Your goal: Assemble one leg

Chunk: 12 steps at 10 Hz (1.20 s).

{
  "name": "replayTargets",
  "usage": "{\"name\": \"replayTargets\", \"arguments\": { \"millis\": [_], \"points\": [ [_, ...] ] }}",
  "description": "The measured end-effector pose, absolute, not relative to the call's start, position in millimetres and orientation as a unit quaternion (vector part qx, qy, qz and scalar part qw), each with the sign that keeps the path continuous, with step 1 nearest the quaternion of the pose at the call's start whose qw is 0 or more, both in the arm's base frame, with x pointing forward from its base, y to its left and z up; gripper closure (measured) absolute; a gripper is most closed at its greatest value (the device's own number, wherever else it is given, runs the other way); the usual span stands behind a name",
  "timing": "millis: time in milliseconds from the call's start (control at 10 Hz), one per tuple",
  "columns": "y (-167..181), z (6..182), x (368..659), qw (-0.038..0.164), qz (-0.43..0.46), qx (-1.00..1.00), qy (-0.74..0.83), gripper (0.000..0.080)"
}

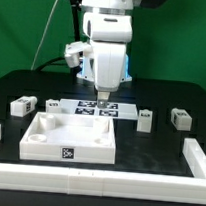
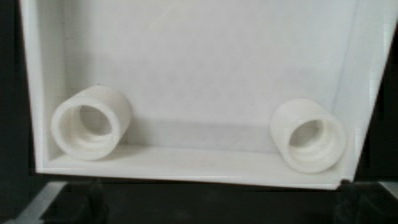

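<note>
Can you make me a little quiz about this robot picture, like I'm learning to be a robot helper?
1. True or false: a leg is already plugged into a socket of the white panel.
2. How many sockets does the wrist view show? A) one B) two C) four
3. Fill the gap: two more loose legs lie on the exterior view's ___ of the panel.

Key: 1 false, since the sockets in view are empty. 2 B. 3 right.
</note>
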State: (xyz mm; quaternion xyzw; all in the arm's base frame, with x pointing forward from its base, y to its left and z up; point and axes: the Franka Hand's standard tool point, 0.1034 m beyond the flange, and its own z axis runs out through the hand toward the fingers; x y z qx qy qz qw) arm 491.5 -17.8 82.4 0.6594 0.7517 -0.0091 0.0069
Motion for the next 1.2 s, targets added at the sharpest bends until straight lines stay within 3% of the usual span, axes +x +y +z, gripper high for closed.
{"name": "replayTargets", "arguments": {
  "millis": [500, 600, 800, 1200],
  "points": [
    [-23.1, 79.4, 488.8, 0.005, -0.011, 0.666, 0.745, 0.0150],
    [-29.4, 70.8, 477.1, 0.010, -0.005, 0.665, 0.747, 0.0150],
    [-41.1, 51.6, 450.9, -0.001, -0.010, 0.673, 0.740, 0.0150],
    [-47.2, 9.8, 431.1, -0.024, -0.017, 0.683, 0.730, 0.0150]
  ]
}}
